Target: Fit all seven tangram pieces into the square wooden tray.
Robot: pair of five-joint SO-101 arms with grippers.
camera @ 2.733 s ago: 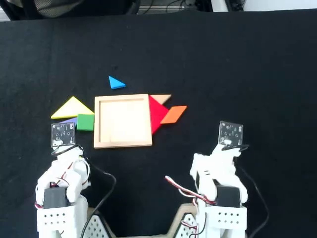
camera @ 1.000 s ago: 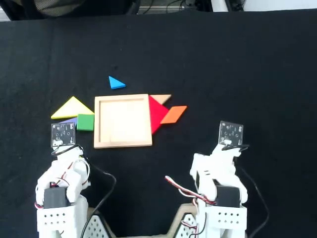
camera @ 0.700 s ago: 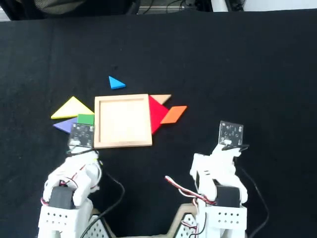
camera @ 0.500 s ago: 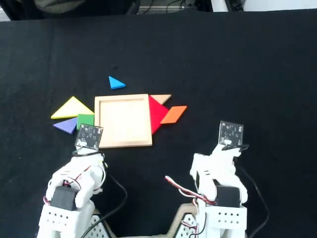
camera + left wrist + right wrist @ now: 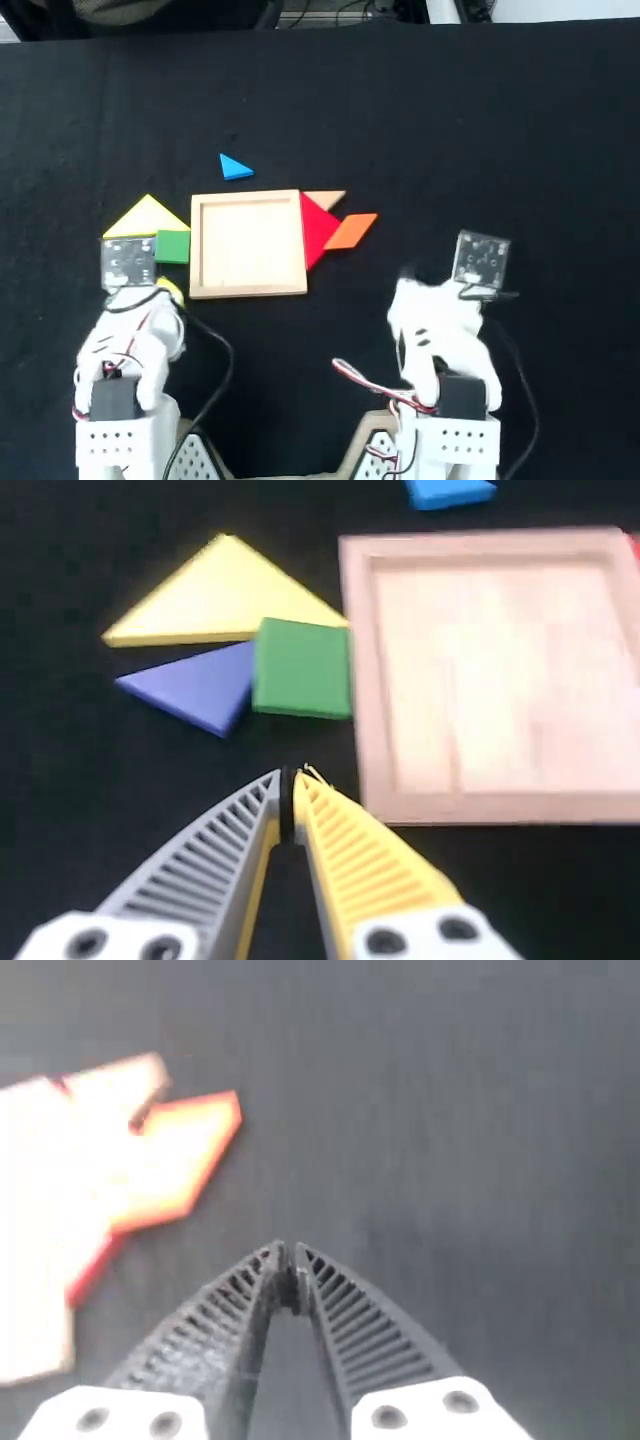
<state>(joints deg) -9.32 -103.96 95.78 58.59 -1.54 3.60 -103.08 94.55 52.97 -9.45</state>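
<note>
Tray (image 5: 248,243) sits on table (image 5: 450,120), near corner just beside left fingers (image 5: 350,850), pinched together; green square (image 5: 300,668) ahead; orange piece (image 5: 170,1160) beyond right fingers (image 5: 355,1335), also together.

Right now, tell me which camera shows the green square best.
The left wrist view: the green square lies large and whole there, between the purple triangle, the yellow triangle and the wooden tray. The high view gives it small, beside the tray's left side. The right wrist view faces the orange piece instead.
</note>
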